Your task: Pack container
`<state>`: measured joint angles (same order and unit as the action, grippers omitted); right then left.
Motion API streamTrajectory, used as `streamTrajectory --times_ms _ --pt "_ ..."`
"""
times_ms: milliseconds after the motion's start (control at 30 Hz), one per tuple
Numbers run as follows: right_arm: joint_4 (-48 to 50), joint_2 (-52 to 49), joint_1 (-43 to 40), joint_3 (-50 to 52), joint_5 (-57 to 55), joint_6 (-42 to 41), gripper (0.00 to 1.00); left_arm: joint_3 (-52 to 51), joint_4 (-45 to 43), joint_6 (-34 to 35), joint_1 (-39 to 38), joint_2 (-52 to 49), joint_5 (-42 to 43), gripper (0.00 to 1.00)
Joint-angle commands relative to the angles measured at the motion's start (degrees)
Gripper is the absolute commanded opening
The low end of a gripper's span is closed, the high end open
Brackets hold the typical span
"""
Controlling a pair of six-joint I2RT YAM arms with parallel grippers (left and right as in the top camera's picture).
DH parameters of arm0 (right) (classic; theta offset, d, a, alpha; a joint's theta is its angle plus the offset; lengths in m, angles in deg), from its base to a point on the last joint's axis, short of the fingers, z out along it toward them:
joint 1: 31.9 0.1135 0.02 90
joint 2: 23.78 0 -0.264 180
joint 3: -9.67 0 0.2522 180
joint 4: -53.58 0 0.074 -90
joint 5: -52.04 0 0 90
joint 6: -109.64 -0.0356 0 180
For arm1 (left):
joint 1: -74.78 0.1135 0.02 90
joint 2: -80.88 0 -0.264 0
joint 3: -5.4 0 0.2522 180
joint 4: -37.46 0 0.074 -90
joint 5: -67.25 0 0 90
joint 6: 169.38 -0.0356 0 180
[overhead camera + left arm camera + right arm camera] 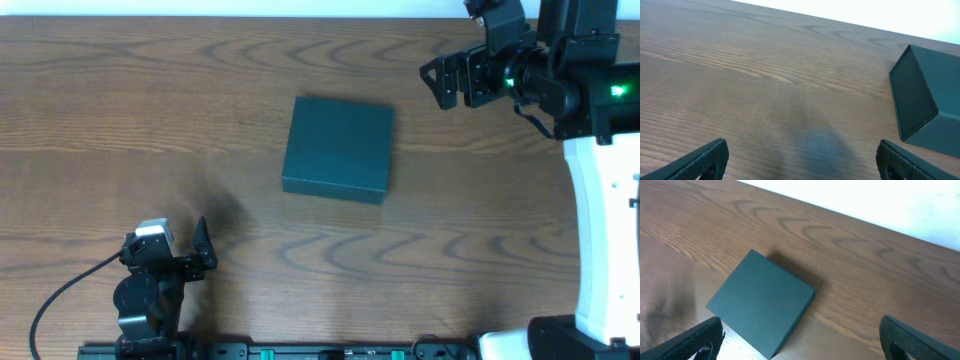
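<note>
Both your grippers are wide open and empty, and the container sits shut near the middle of the table.

Your dark green container (337,149) lies flat on the brown wooden table (100,120) with its lid down. It is turned a little, so its edges do not line up with the table's edge. Your left gripper (802,162) is at the near left side, well apart from the container. Its two black fingers (705,159) are spread far apart over bare wood, and its camera shows only one corner of the container, off to the right. Your right gripper (438,84) is over the far right part of the table, also well apart from the container, with its jaws spread wide. Its camera shows the whole container ahead of it.
</note>
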<state>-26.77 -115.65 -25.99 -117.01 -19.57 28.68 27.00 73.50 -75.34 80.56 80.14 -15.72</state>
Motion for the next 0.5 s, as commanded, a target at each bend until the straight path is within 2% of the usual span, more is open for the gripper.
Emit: streamTrajectory --times_ms 0,267,467 --pt "0.0 0.0 0.3 -0.5 0.0 -0.4 0.99 -1.3 0.0 -1.0 -0.2 0.5 -1.2 0.95" --pt "-0.1 1.9 0.6 -0.5 0.0 -0.4 0.99 -1.3 0.0 -1.0 -0.2 0.5 -1.2 0.95" --pt "1.2 13.9 2.0 4.5 -1.4 1.5 0.99 -1.3 0.0 -1.0 -0.2 0.5 -1.2 0.95"
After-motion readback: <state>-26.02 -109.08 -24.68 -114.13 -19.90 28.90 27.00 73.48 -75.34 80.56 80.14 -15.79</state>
